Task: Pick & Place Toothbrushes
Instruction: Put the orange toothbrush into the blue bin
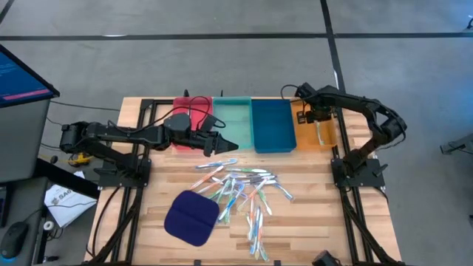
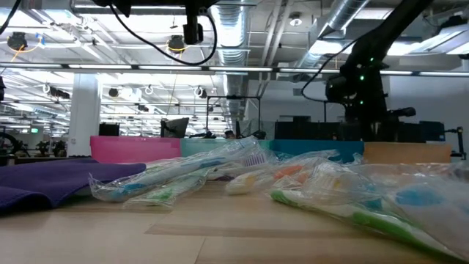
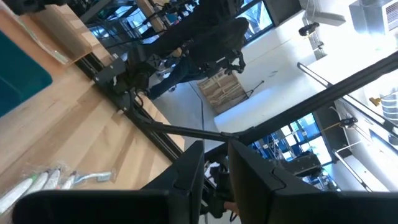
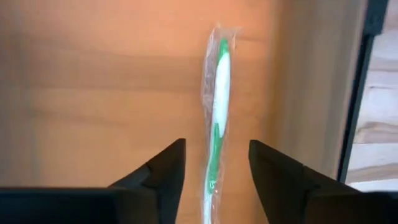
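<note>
A green-and-white toothbrush [image 4: 219, 93] in a clear wrapper lies flat on the floor of the orange tray [image 1: 303, 137], also seen from above [image 1: 320, 133]. My right gripper [image 4: 216, 148] hovers over it, pointing steeply down and open, with one finger on either side and clear of it. Several more wrapped toothbrushes [image 1: 240, 188] lie scattered on the wooden table. My left gripper [image 1: 230, 145] hangs level above the table near the red tray [image 1: 185, 111] and teal tray [image 1: 233, 111]. Its fingers [image 3: 193, 180] stand a narrow gap apart, holding nothing.
A blue tray [image 1: 272, 125] stands between the teal and orange trays along the far edge. A dark blue cloth pad [image 1: 191, 216] lies near the front left of the pile. A monitor [image 1: 22, 81] stands off the table's left.
</note>
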### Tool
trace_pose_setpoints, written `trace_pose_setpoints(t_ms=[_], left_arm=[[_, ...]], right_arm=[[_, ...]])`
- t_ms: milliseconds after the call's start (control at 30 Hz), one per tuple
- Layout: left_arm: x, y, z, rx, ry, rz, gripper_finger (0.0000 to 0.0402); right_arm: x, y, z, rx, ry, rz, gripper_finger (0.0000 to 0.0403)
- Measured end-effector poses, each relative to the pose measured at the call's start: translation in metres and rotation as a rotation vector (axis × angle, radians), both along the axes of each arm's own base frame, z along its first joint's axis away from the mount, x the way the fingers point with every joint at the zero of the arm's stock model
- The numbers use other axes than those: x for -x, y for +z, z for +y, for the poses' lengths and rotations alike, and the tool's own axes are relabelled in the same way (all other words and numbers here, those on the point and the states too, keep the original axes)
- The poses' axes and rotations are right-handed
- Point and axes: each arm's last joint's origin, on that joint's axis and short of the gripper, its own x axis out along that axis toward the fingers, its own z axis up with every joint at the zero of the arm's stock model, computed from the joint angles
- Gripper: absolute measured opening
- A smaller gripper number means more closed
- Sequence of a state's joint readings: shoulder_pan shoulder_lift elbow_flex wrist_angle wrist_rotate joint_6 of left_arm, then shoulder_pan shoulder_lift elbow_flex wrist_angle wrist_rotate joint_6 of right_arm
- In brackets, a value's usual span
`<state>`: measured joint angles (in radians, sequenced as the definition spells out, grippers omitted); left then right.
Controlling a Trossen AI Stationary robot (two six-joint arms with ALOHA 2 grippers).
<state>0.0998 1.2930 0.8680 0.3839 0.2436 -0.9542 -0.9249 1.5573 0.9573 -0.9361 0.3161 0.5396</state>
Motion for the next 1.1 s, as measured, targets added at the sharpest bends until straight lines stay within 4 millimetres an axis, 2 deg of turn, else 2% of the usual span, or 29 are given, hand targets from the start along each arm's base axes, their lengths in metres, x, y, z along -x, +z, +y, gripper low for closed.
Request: trace_pose_setpoints(t_ms=[100,300,700,900,1100], left_arm=[[0.000,0.000,-0.001,-0.001,-0.020,0.000,0.0067],[0.000,0.000,-0.002,-0.004,-0.070,-0.002,0.0067],[0.001,0.001,-0.005,0.002,-0.190,-0.010,0.0067],[0.002,0.002,-0.008,0.005,-0.284,-0.017,0.0067],[0.003,0.002,-0.017,0.027,-0.368,-0.010,0.0067]], right_arm=[[0.002,0.014,0.004,0.044,0.025,-0.040,0.0192],[0.007,0.046,0.019,0.077,0.204,-0.150,0.0206],[0.011,0.116,0.081,0.251,0.409,-0.627,0.0188],[0.015,0.140,0.113,0.320,0.447,-0.813,0.0180],[0.016,0.155,0.137,0.323,0.454,-0.987,0.0173]])
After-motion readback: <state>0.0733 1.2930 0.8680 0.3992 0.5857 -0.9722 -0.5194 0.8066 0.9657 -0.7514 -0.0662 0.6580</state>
